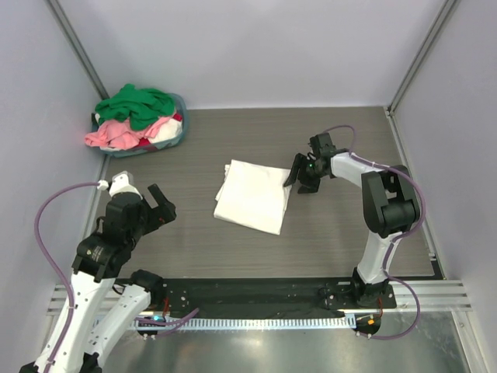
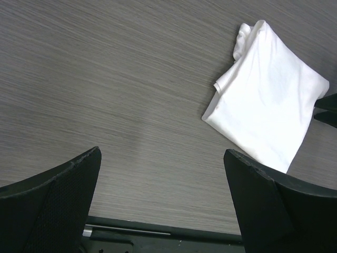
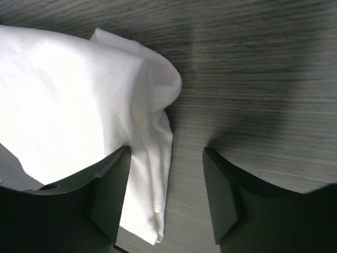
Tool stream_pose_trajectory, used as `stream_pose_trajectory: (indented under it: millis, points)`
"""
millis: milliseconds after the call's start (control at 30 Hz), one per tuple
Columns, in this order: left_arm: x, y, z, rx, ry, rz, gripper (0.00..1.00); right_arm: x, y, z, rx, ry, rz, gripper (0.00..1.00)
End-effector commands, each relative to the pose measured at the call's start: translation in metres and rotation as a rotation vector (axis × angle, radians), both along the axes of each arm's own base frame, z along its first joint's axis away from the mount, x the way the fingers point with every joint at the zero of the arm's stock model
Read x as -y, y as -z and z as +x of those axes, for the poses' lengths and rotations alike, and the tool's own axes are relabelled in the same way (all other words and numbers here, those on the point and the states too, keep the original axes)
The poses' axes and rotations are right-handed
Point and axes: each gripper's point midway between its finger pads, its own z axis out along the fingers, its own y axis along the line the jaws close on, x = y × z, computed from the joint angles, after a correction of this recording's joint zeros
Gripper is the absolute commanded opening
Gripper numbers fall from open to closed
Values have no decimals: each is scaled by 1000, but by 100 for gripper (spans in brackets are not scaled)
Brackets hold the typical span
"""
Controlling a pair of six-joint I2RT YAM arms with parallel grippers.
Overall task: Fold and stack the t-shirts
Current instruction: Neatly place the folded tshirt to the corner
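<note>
The folded shirt [image 1: 252, 196] is showing plain white; table [image 1: 194, 241] showing grey-brown streaked grain; basket [image 1: 183, 128] showing blue-grey, with green shirt [image 1: 136, 105], pink shirt [image 1: 112, 134] and red cloth [image 1: 178, 118] showing inside.

White arms [image 1: 378, 252] with black joints, lilac cables [image 1: 46, 203], black hands [image 1: 304, 176]

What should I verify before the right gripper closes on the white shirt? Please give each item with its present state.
1. Shirt edge inside the right gripper: ok, it lies partly in the gap.
2. Jaws apart: ok.
3. Layers that would be caught: cannot tell.
4. Fold neat: not ok, the corner by the gripper bulges.
5. Left gripper away from the shirt: ok, open and well apart.
6. Other shirts out of the way: ok, heaped in the basket, far left.
</note>
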Motion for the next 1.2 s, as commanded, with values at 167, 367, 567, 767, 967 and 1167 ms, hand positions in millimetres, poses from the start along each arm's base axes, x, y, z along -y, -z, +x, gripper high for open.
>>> stream_pose_trajectory:
  millis: [167, 367, 567, 767, 967, 1167]
  points:
    - [0, -5, 5, 23, -10, -19, 100, -28, 24, -7, -23, -59, 65, 31]
    - [1, -5, 6, 20, -6, -19, 100, 3, 21, 5, 1, -44, -72, 1]
    - [1, -5, 5, 24, -4, -20, 100, 77, -1, 37, 44, 49, -325, 1]
    - [1, -3, 6, 14, -5, -20, 100, 164, -26, 86, 93, 157, -666, 1]
    - [3, 2, 8, -13, 6, -11, 100, 231, -45, 148, 158, 241, -820, 1]
    - [3, 8, 11, -48, 1, -2, 100, 290, -48, 216, 246, 302, -905, 1]
